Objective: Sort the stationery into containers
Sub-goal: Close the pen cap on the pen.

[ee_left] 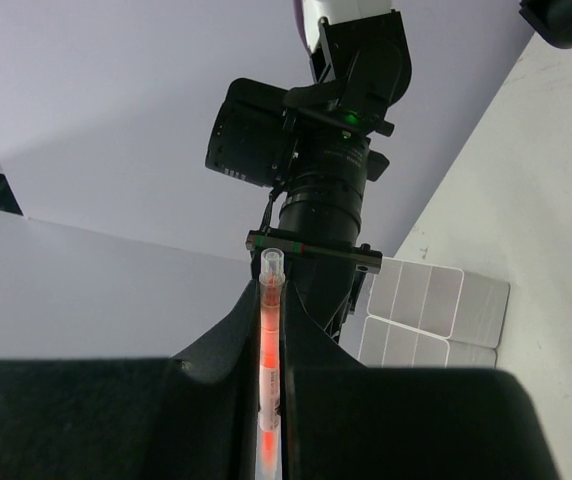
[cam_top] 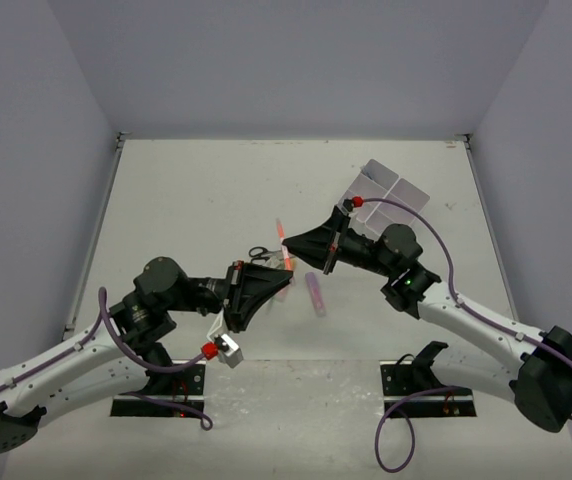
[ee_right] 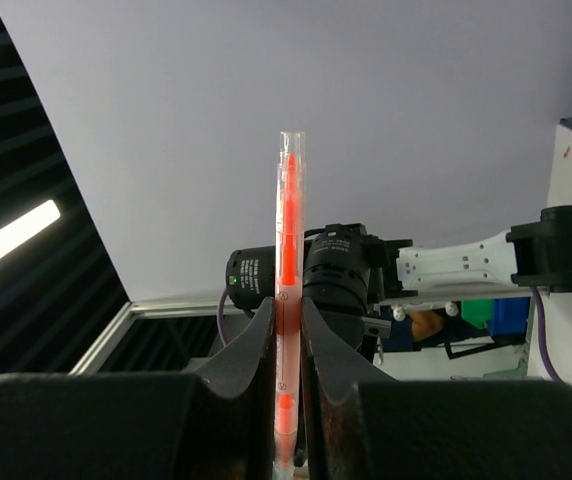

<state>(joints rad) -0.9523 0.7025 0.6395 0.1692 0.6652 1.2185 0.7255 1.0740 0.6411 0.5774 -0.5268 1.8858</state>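
An orange marker [cam_top: 286, 252] hangs in the air between my two grippers, which face each other over the middle of the table. My left gripper [cam_top: 284, 282] is shut on one end of it; in the left wrist view the marker [ee_left: 269, 345] sits pinched between the jaws of that gripper [ee_left: 269, 300]. My right gripper [cam_top: 289, 244] is shut on the marker's middle; in the right wrist view the marker [ee_right: 287, 260] stands up between the jaws of that gripper [ee_right: 287, 325]. The white divided box [cam_top: 387, 190] stands at the far right and also shows in the left wrist view [ee_left: 426, 312].
Black-handled scissors [cam_top: 257, 253] lie on the table just left of the grippers. A purple marker [cam_top: 315, 293] lies just right of them, below the right gripper. The table [cam_top: 196, 190] is walled on three sides.
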